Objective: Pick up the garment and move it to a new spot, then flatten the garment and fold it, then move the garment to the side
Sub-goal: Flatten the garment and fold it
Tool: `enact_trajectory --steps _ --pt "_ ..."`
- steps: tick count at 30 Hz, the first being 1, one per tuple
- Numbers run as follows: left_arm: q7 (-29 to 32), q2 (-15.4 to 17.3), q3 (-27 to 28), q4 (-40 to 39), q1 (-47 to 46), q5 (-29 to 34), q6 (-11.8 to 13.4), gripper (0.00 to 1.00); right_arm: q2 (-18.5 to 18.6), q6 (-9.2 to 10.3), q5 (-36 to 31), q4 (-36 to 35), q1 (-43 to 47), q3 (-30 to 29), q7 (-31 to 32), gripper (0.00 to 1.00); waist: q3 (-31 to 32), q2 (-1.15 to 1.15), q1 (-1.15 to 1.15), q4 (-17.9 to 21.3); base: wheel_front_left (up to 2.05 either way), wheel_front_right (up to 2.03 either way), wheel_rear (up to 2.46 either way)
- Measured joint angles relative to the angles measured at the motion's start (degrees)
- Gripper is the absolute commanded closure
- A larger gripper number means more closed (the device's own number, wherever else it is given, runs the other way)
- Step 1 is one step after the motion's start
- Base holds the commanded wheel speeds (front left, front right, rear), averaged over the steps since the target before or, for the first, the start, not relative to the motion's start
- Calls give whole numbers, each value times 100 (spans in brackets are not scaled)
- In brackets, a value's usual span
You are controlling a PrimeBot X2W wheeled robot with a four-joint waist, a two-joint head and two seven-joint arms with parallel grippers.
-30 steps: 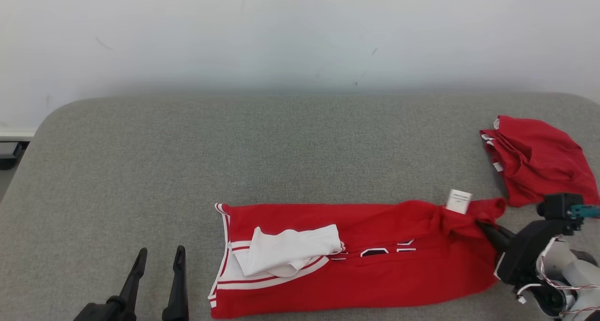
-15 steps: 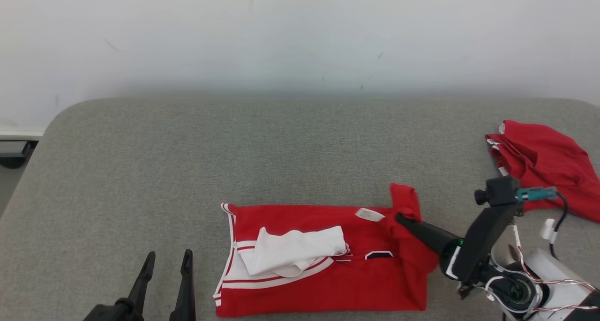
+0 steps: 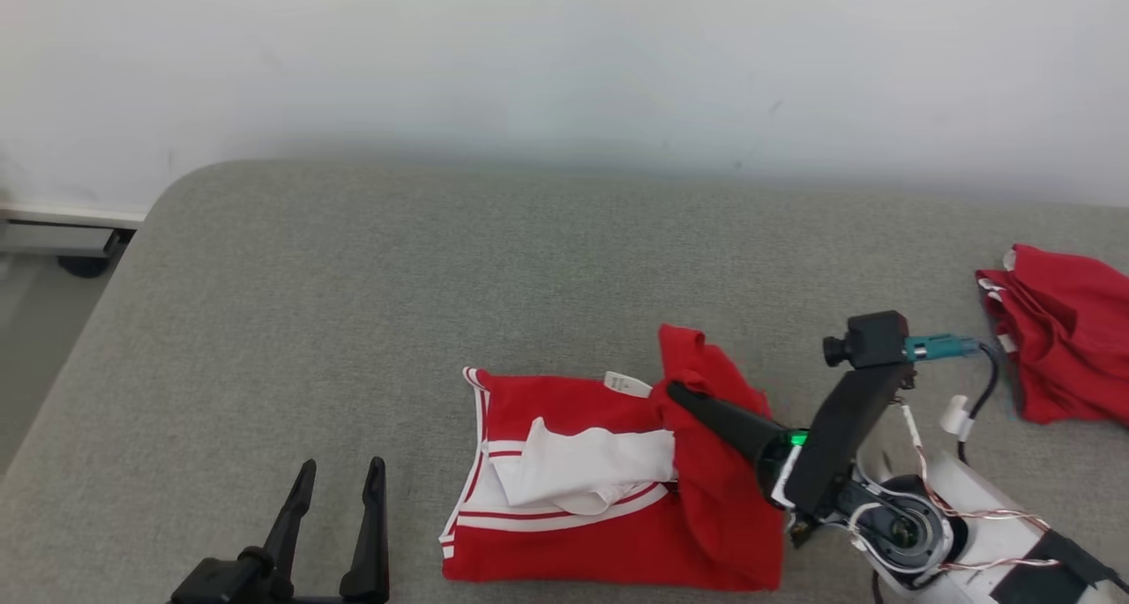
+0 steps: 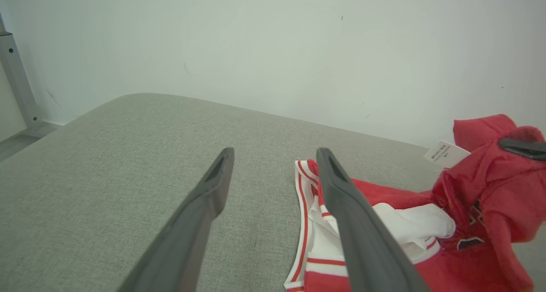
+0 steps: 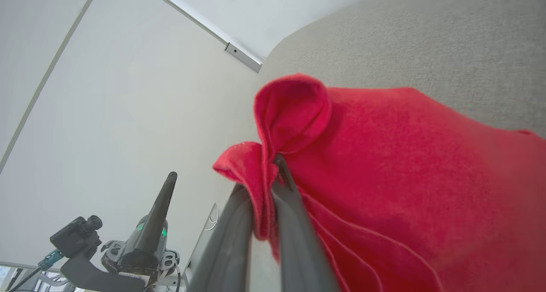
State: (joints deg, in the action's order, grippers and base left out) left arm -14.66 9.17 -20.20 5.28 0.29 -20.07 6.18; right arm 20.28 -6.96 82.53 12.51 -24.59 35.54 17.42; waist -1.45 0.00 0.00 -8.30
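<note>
Right hand [image 3: 675, 391]: clenched on a red edge of the jersey [image 3: 609, 551], held up over its body, apparently to lay a fold.
Jersey: lay near the front edge of the desk [image 3: 353, 304], white lining showing.
Left hand [image 3: 342, 466]: released, hovered idle just left of it.
Red cloth [image 3: 1058, 339]: sat well apart, far right.

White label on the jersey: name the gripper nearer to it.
Right. The right gripper, shut on a lifted fold of the red jersey, is beside the white label; the open left gripper sits apart, off the jersey's left edge.
</note>
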Motion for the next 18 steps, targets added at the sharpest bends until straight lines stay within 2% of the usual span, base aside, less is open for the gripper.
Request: enact_trajectory --steps 9,18 --pt "0 -120 -109 125 -214 -3 -67 0 -535 298 -49 261 -360 204 -35 100 -58 0 0 -330 0 0 0" --pt "0 -193 -174 272 -348 -4 -124 0 -943 554 -208 893 -610 376 -90 100 -125 0 0 -651 0 0 0"
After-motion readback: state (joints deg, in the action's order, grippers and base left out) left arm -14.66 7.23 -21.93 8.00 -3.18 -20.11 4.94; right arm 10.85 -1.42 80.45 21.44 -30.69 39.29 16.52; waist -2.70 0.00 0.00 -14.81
